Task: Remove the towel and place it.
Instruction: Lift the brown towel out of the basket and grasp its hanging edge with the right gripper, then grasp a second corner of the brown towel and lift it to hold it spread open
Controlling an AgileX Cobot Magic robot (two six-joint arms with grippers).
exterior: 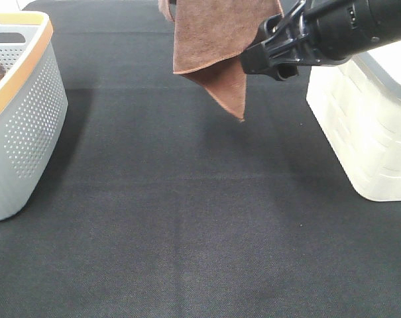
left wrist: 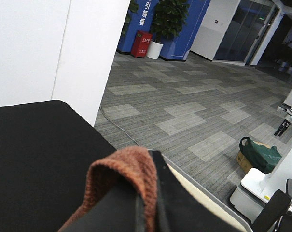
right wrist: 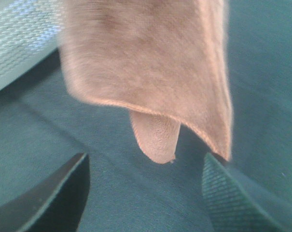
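The reddish-brown towel (exterior: pixel 217 40) hangs in the air above the black table at the back middle, its lowest corner pointing down. In the left wrist view my left gripper (left wrist: pixel 146 203) is shut on a fold of the towel (left wrist: pixel 124 176); in the exterior view this gripper is above the frame's top edge. My right gripper (exterior: pixel 253 63) reaches in from the right and sits right beside the hanging towel. In the right wrist view the towel (right wrist: pixel 146 63) hangs just ahead of the open right gripper (right wrist: pixel 146 188), and the fingers (right wrist: pixel 59 193) hold nothing.
A grey perforated basket with an orange rim (exterior: pixel 24 99) stands at the left edge, with something brown inside at its far left. A white woven-pattern bin (exterior: pixel 359 132) stands at the right. The black table mat (exterior: pixel 187 218) spreads between them.
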